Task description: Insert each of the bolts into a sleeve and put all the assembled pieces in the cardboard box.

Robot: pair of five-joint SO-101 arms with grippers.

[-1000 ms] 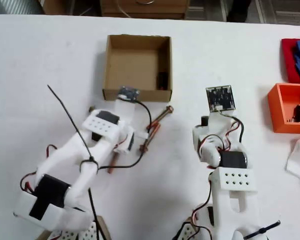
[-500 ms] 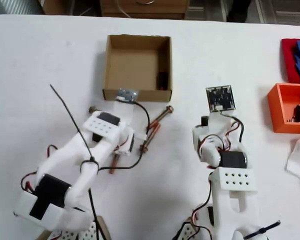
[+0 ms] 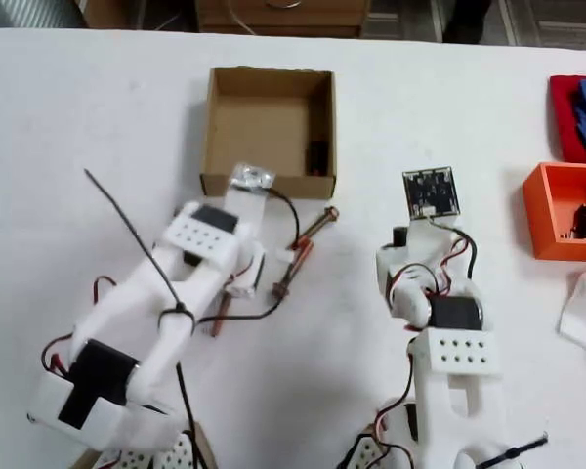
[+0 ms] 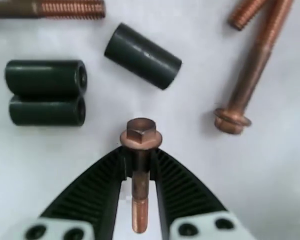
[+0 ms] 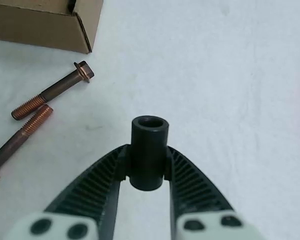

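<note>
My left gripper is shut on a copper bolt, gripping its shaft just below the hex head, above the table. Beneath it lie three black sleeves: two side by side and a third apart. Loose bolts lie around them. My right gripper is shut on a black sleeve, its bore facing away from the wrist. The cardboard box stands just beyond the left arm, with a dark piece in its right corner. The right arm is to the right of the box.
Two loose bolts lie between the arms, and another sits by the left arm. An orange bin and a red and blue cloth are at the right edge. The box corner is near the right gripper.
The left arm's wrist has shifted slightly toward the box with the bolt in its gripper. The right arm has stayed still.
</note>
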